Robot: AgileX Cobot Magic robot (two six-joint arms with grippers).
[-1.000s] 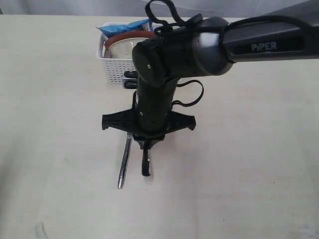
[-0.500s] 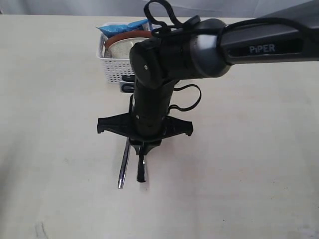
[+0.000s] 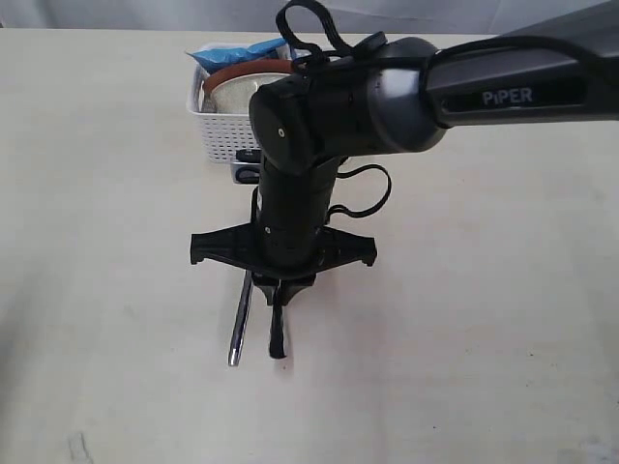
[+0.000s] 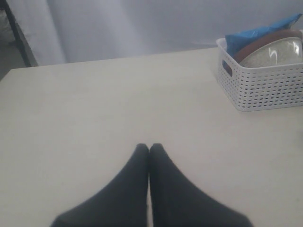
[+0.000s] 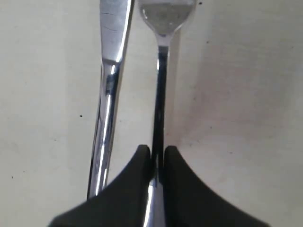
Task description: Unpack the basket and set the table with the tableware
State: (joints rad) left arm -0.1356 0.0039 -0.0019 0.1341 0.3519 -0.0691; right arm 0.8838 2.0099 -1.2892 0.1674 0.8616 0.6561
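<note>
My right gripper (image 3: 279,290) points down at the table (image 3: 464,319), shut on the handle of a steel fork (image 5: 161,90). The fork (image 3: 278,336) lies parallel to, and just right of, a steel knife (image 3: 239,324) that rests flat on the table. In the right wrist view the knife (image 5: 109,94) runs beside the fork, a narrow gap between them. The white basket (image 3: 221,135) stands behind the arm, holding a brown-red plate (image 3: 242,72) and a pale bowl (image 3: 235,95). My left gripper (image 4: 149,147) is shut and empty, well above bare table.
A blue snack packet (image 3: 232,51) sticks out of the basket's back. The right arm (image 3: 503,87) stretches across from the right and hides the basket's right part. In the left wrist view the basket (image 4: 265,87) stands far off to one side.
The right gripper has shifted a little left with the fork, bringing it closer beside the knife. The left gripper has not moved.
</note>
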